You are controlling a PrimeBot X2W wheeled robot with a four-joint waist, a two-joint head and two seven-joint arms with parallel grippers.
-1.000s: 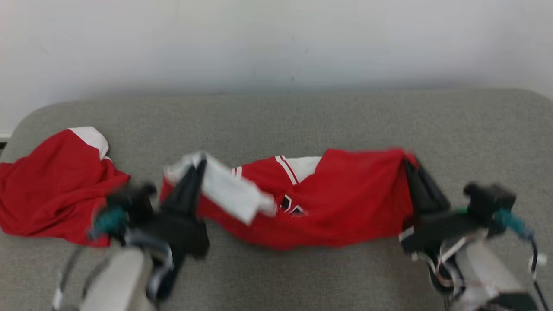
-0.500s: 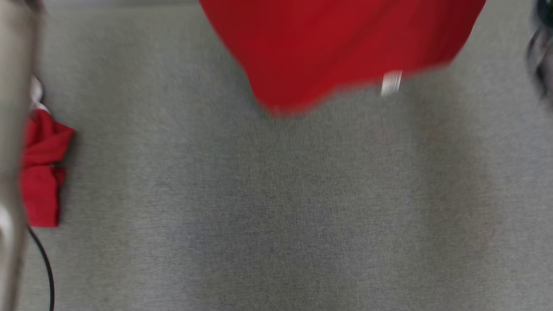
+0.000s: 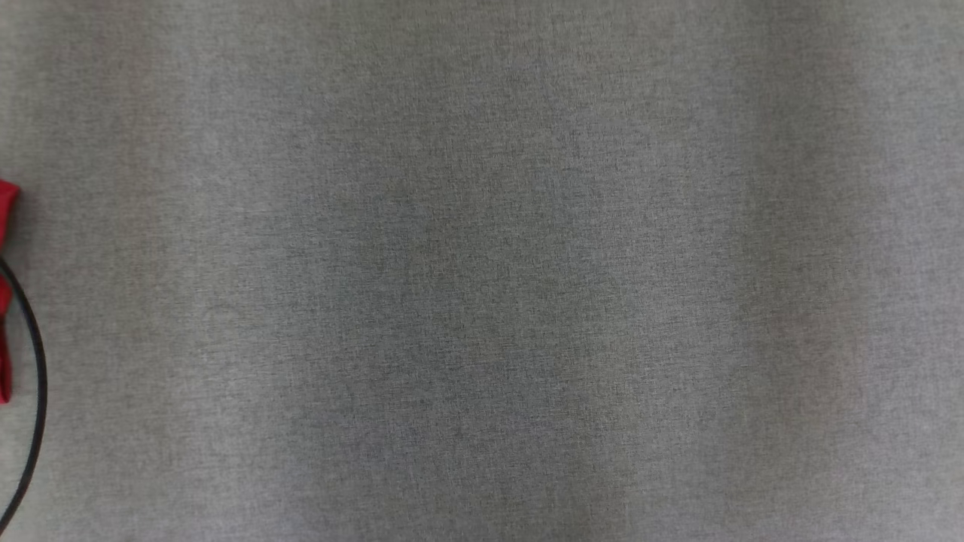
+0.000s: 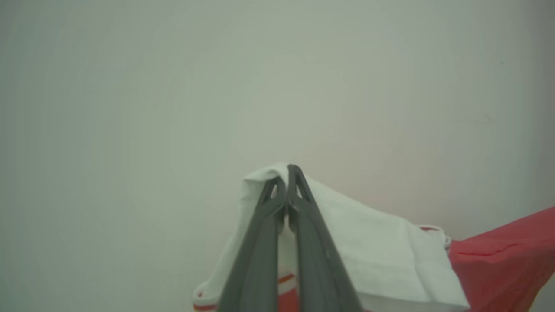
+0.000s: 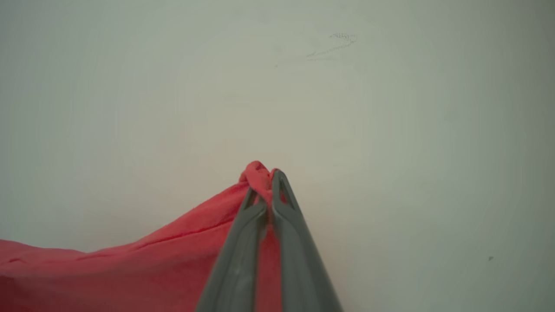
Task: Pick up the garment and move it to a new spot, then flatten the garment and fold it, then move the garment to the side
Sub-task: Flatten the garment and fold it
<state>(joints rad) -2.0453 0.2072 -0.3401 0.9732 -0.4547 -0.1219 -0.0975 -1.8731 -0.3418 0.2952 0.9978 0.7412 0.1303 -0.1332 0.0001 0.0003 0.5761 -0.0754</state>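
Red-and-white jersey-fabric garment (image 4: 368,255) has gone up since a second ago. Then it sagged low between both claws over the grey woven fabric surface (image 3: 482,271); now both wrist views have it against the pale plain wall (image 4: 130,86). Head camera has swung down as well, so that shift is the camera, not the things.

Head view, far left edge: sliver of a second red crumpled cloth (image 3: 6,203), with a thin black cable (image 3: 34,354) curving beside it.

Left claw (image 4: 287,173): fingers pressed together, pinching the garment's white panel. The white fold drapes over the tips and the red body runs off to the right of the claw.

Right claw (image 5: 265,177): fingers pressed together, pinching a bunched red corner. The cloth hangs away to the left of the claw, below the tips.

So the garment is strung between the two claws, off the surface; how high, can't tell.

Progress, judged: pick-up done, likely mid-carry to the new spot. Still to do: set down, flatten, fold, move aside.
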